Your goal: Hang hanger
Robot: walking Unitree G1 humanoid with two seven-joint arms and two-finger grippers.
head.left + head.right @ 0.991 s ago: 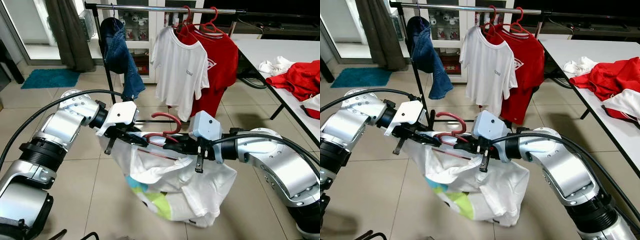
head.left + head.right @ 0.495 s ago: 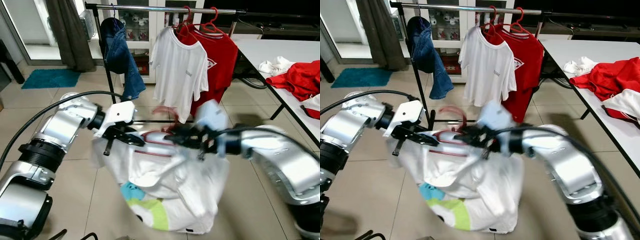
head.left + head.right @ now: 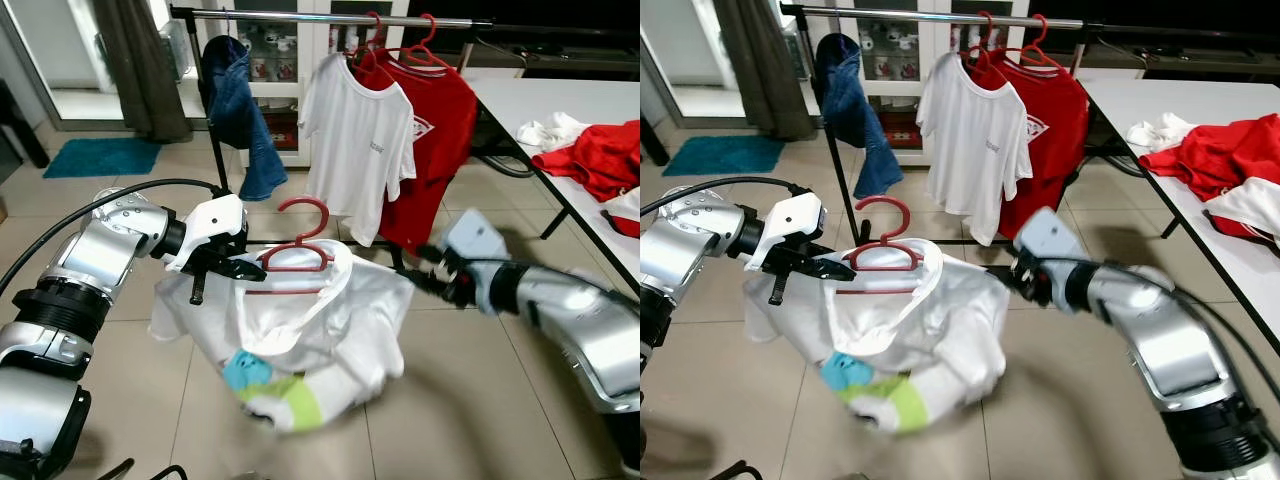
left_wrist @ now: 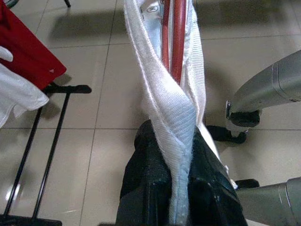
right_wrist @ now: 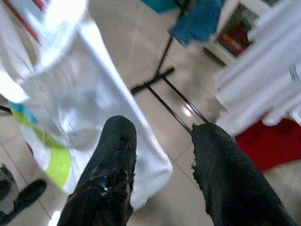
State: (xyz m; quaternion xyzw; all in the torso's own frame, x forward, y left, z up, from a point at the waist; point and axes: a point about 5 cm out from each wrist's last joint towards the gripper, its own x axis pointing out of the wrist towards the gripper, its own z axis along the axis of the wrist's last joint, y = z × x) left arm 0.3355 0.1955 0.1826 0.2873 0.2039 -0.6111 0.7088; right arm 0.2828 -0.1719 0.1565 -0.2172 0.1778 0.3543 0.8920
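Fingers of the left gripper (image 3: 232,266) pinch the collar of the white shirt (image 3: 300,340) draped on the red hanger (image 3: 296,250), held above the tiled floor (image 3: 470,390) at about six o'clock from the clothes rail (image 3: 330,17). At three o'clock of the shirt, the right gripper (image 5: 162,174) hovers blurred, its fingers spread and holding nothing.

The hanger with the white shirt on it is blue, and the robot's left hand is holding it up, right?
Not quite: the hanger is red, not blue, as the left eye view shows. The rest is right: the white shirt is on it, and the left hand is holding it up.
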